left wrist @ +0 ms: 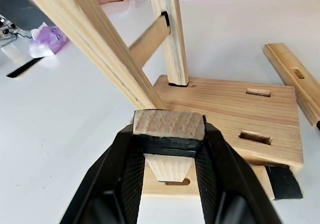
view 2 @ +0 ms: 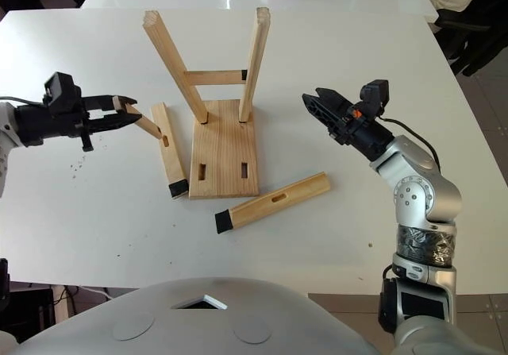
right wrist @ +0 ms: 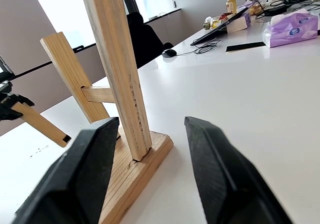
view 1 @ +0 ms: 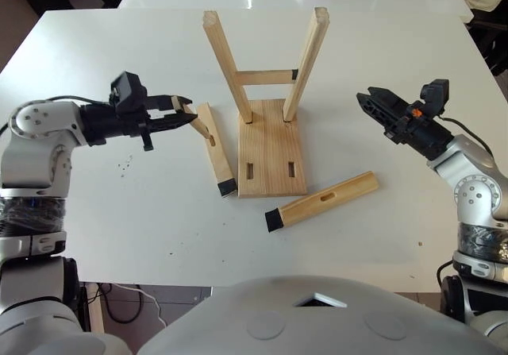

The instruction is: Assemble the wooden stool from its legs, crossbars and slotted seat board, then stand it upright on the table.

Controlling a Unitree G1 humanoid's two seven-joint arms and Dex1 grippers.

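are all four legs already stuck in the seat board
No, only two legs stand in the seat board; two loose legs lie on the table.

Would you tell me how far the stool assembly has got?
Done: two legs joined by a crossbar stand in the seat board. In hand: the left gripper holds a second crossbar at a loose leg; the right gripper is open. Left: that leg, another loose leg, two empty slots, standing it upright.
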